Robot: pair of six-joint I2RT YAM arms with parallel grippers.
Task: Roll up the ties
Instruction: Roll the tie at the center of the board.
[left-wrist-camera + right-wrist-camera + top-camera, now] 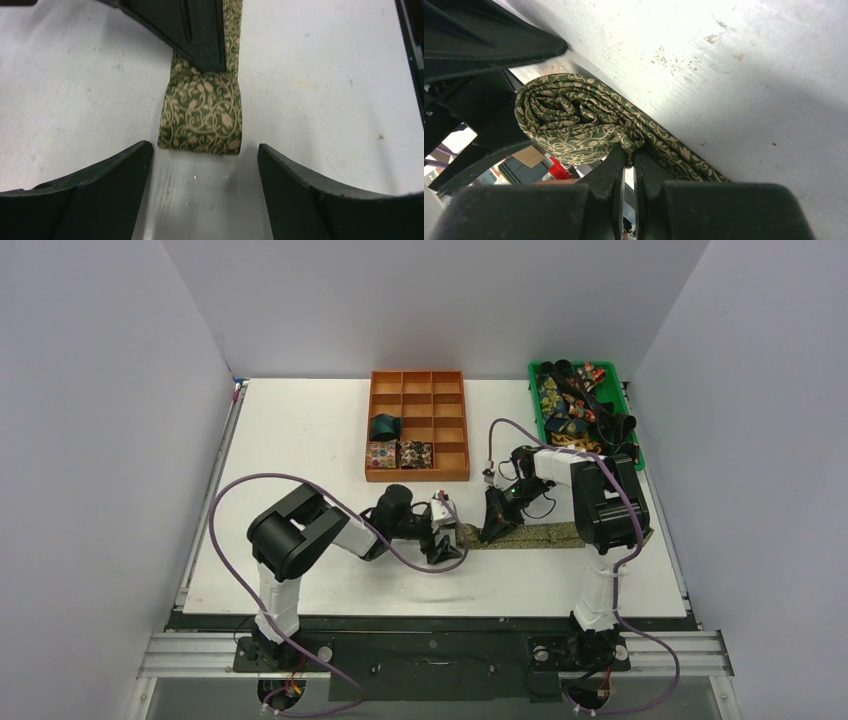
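An olive-green tie with a gold vine pattern lies as a flat strip on the white table, its left end rolled into a small coil. My left gripper stands open just left of the coil, a finger on each side and apart from it. My right gripper is shut on a fold of the tie where the coil meets the strip. From above, the left gripper and right gripper face each other over the coil.
An orange compartment tray at the back middle holds a teal roll and two floral rolls. At the back right, a green bin is piled with loose ties. White walls enclose the table.
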